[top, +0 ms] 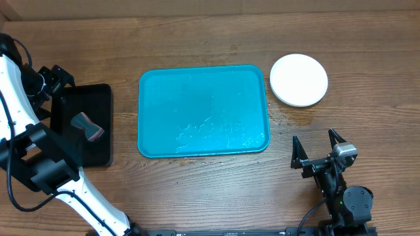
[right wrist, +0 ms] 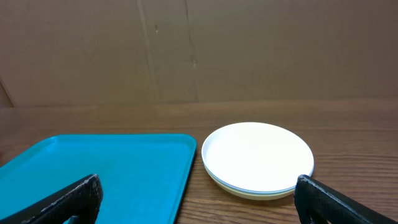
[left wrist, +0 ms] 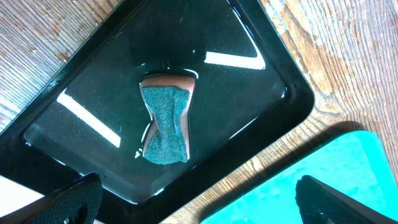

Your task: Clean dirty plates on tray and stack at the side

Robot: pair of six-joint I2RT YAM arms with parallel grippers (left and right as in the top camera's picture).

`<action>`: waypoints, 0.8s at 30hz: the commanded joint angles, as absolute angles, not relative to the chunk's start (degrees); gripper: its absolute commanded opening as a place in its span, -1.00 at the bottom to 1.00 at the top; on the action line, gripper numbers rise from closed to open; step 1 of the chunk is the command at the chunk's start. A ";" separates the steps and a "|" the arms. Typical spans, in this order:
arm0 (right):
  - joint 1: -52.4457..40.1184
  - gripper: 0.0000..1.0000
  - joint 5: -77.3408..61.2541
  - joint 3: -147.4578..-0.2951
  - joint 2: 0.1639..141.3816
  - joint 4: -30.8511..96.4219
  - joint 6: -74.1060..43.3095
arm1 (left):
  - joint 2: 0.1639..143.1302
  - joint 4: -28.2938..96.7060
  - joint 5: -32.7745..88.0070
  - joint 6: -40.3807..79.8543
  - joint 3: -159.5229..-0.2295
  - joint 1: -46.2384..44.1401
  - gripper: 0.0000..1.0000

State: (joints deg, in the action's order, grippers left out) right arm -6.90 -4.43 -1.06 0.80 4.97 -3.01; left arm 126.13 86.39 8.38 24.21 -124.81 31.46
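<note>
**On the desk's far-right side: plates stacked beside tray, both jaws open**

On the desk [top: 216, 190], the plates [top: 298, 79] sat in one stack just off the far-right corner of the teal tray [top: 157, 92], close to it but not touching. White plate on top; in the right wrist view, thin rims of the lower ones showed under its edge. Top face looked clean.

Tray lay mid-desk, long side running L-R, w/ water beads and a wet film toward its near-right part.

Left of it, a little apart, was a smaller black tray [top: 98, 98], its floor glossy and wet. A sponge [left wrist: 166, 121] lay inside, rough grey-teal face up, pinched at the waist.

Left arm [top: 20, 98] reached over the black tray; left jaws spread wide above the sponge, holding nothing. Right arm [top: 341, 190] stood at the near-right edge; right jaws also wide apart and empty, pointing toward the stack, well short of it.
</note>
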 commanded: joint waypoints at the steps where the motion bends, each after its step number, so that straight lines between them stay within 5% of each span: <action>1: -7.29 1.00 -3.88 -0.47 0.16 4.58 -3.18 | 121.89 86.48 8.58 23.97 -125.14 30.17 0.99; 14: -7.29 1.00 -3.88 -0.47 0.16 4.58 -3.18 | 91.33 86.50 8.58 23.97 -125.14 17.91 0.99; 24: -7.29 1.00 -3.88 -0.47 0.16 4.58 -3.18 | 82.28 90.37 6.94 21.63 -125.14 6.98 0.99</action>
